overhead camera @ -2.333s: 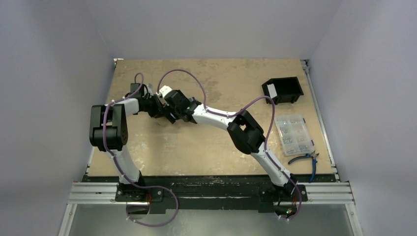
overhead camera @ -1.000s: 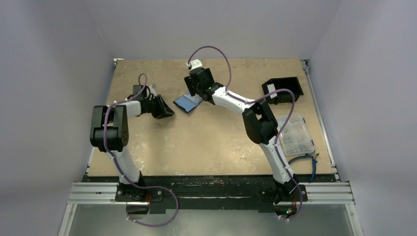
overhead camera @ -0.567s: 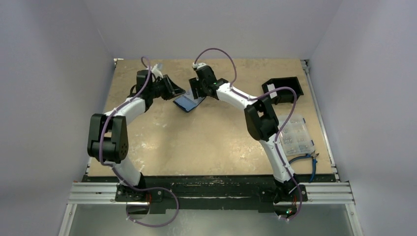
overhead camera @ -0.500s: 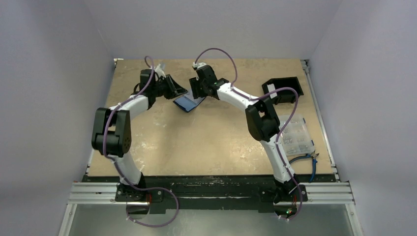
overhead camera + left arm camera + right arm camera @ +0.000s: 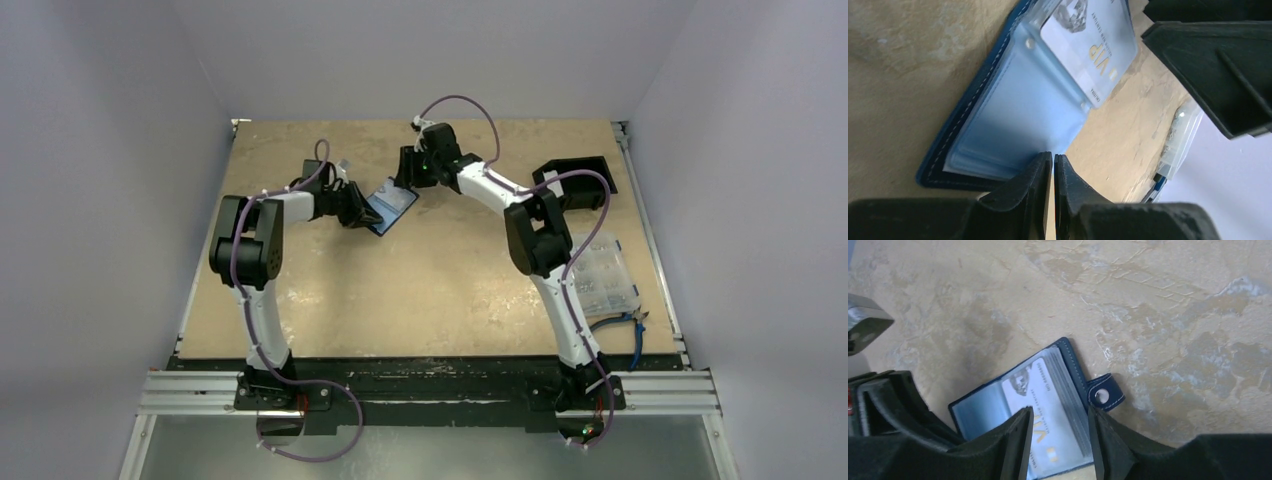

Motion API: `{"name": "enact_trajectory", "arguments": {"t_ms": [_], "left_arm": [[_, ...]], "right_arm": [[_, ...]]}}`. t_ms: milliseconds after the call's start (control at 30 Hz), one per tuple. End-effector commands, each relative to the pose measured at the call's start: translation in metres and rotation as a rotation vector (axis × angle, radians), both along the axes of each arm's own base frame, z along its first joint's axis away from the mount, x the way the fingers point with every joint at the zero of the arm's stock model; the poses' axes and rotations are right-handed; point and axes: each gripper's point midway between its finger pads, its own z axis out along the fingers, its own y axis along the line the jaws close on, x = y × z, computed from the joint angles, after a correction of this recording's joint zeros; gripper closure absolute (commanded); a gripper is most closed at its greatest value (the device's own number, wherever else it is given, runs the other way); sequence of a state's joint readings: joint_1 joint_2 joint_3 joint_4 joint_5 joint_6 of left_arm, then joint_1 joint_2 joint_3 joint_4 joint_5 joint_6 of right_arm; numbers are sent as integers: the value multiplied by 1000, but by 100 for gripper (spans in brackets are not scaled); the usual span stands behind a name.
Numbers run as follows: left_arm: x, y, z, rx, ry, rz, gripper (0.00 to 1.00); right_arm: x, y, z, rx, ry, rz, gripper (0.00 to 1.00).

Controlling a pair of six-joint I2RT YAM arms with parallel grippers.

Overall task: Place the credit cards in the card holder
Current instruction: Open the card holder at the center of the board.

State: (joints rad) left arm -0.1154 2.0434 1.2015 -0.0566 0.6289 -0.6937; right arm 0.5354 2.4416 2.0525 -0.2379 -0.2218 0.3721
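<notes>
Top view: we noted the card holder (image 5: pixel 398 200) lying open on the far middle of the bench (image 5: pixel 420 290). The left gripper (image 5: pixel 366 213) was at its left edge and the right gripper (image 5: pixel 407 183) just over its far side. A black box (image 5: pixel 577 182) and a clear compartment box (image 5: pixel 598 272) sat close together to the right.

Left wrist: the left jaws were almost together, with only a thin slit between them. Their tips were at the edge of the clear sleeves (image 5: pixel 1018 115); we could not tell if they pinched one. A pale VIP card (image 5: pixel 1093 45) sat in a sleeve.

Right wrist: the right jaws stood apart above the card, gripping nothing. The snap tab (image 5: pixel 1104 396) stuck out on the right.
</notes>
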Motion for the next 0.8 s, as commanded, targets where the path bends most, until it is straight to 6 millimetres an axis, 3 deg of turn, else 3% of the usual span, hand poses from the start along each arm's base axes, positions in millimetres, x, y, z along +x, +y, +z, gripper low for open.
{"name": "enact_trajectory", "arguments": {"t_ms": [0, 133, 233, 333, 433, 533, 767], "left_arm": [[-20, 35, -29, 93, 98, -1, 87], [-21, 59, -26, 162, 87, 36, 87], [-20, 64, -21, 196, 62, 25, 86], [-19, 72, -16, 247, 40, 25, 85], [-18, 76, -7, 275, 11, 35, 85], [-30, 78, -2, 250, 24, 53, 84], [-63, 90, 14, 184, 20, 103, 83]], "right_arm": [[-14, 9, -5, 68, 14, 21, 47], [-28, 6, -31, 87, 91, -7, 49], [-43, 7, -36, 124, 131, -24, 56], [-57, 11, -28, 211, 157, -52, 61], [-64, 23, -17, 247, 152, -21, 62], [-73, 44, -15, 227, 138, 50, 62], [-98, 79, -27, 154, 90, 195, 57]]}}
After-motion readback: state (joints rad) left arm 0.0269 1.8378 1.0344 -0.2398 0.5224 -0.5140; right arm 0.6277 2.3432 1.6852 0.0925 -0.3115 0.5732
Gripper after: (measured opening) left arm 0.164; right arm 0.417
